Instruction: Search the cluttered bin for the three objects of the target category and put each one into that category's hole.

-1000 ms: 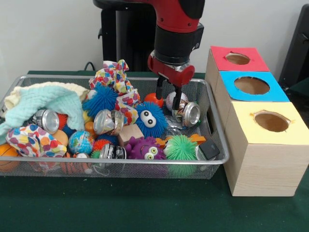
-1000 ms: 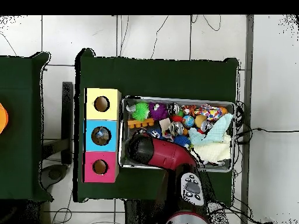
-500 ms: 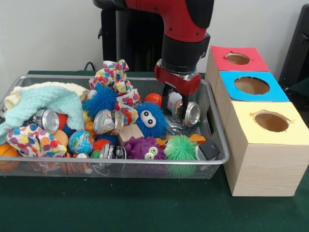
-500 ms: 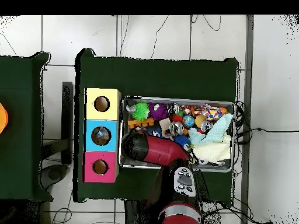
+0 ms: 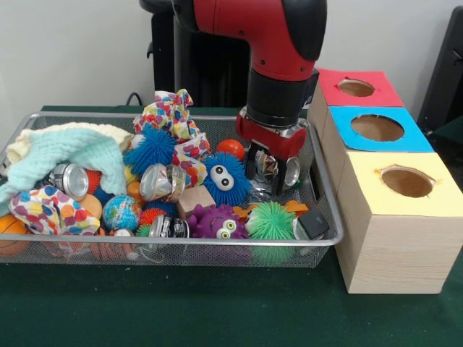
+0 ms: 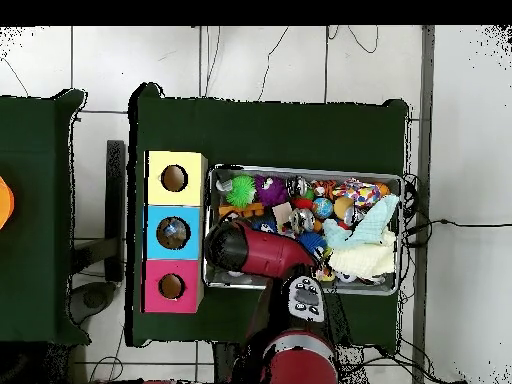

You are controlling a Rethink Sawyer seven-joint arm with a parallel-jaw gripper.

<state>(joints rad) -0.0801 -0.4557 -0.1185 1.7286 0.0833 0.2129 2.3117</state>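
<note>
Lowered since the earlier frame, the gripper [image 5: 270,168] is over the shiny wrapper in the bin [image 5: 327,195], fingers spread; centre before squeezing.

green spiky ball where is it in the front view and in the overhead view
Front view: the green spiky ball lies in the bin near its front rim, right of centre, beside the purple fuzzy toy.
Overhead view: it is at the bin's upper left corner, next to the yellow-topped box.
Shared landmark: the yellow-topped box, nearest it in both.
</note>
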